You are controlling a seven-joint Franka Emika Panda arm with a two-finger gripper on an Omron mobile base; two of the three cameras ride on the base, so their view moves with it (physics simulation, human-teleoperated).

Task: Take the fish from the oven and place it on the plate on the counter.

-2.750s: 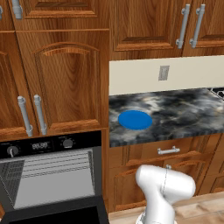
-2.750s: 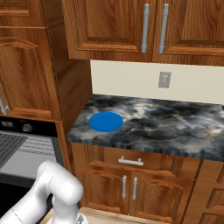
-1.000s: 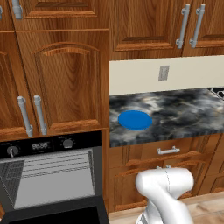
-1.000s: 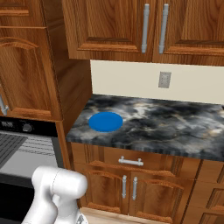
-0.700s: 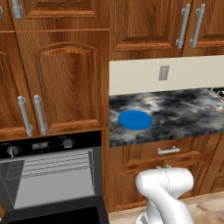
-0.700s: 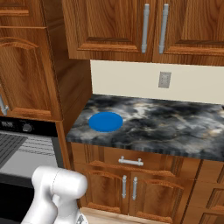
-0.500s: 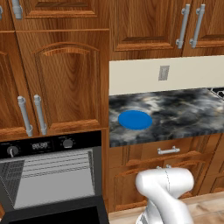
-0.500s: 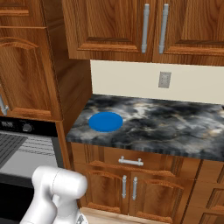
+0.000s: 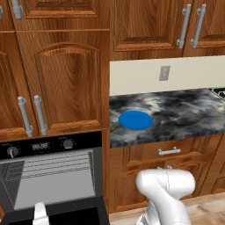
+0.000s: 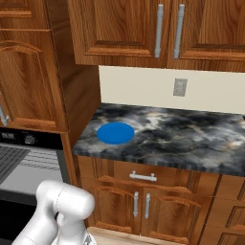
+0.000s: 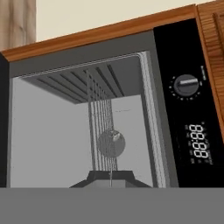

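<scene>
Only my arm has moved: round blue plate (image 9: 136,120) on marbled counter (image 9: 184,112).

Bright blue plate (image 9: 136,120) – black-grey marbled counter (image 9: 184,112) – black oven (image 9: 48,176), grey inside

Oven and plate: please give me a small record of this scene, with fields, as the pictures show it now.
oven: door open, grey interior and wire racks visible
oven panel: knobs and a digital display above the cavity
fish: cannot make it out in the cavity
plate: blue, flat on the counter, nothing on it
plate position: near the counter's left end, beside the oven cabinet
pincer: shut, in front of the open oven
</scene>
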